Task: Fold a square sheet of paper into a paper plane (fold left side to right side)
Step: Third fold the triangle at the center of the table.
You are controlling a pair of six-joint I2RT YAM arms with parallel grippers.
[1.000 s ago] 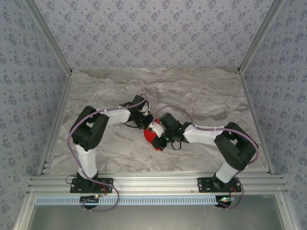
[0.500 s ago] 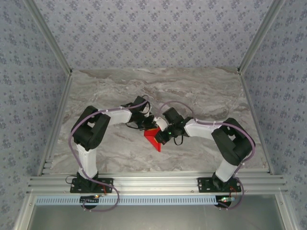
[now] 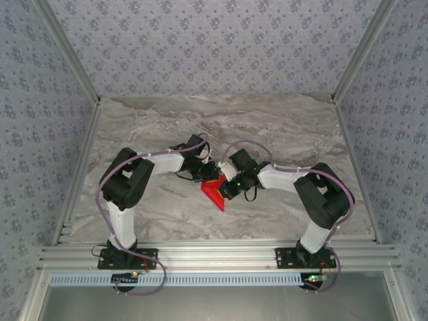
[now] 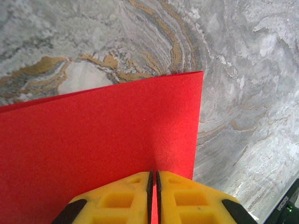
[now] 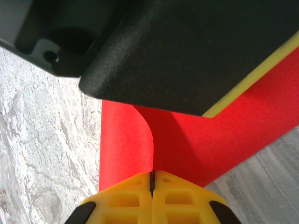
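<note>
The square sheet of paper [image 3: 216,194] is bright red and sits mid-table between both arms, showing as a pointed shape with its tip toward the near edge. My left gripper [image 3: 206,176] is at its far-left side; in the left wrist view the yellow fingers [image 4: 126,196] of my left gripper [image 4: 153,172] are shut on the sheet [image 4: 103,126], red showing between the pads. My right gripper [image 3: 227,188] is at the sheet's right; in the right wrist view my right gripper [image 5: 152,174] is shut on a curled-up edge of the sheet [image 5: 126,149].
The marble table [image 3: 281,134] runs out to aluminium rails at the sides and near edge [image 3: 214,255]. The left gripper's black body [image 5: 187,51] hangs right over the right gripper's fingers, very close. Patterned walls enclose the space.
My right gripper has moved slightly right and toward the far side, taking the sheet's edge with it. More of the red point shows below. The left gripper has barely moved.
</note>
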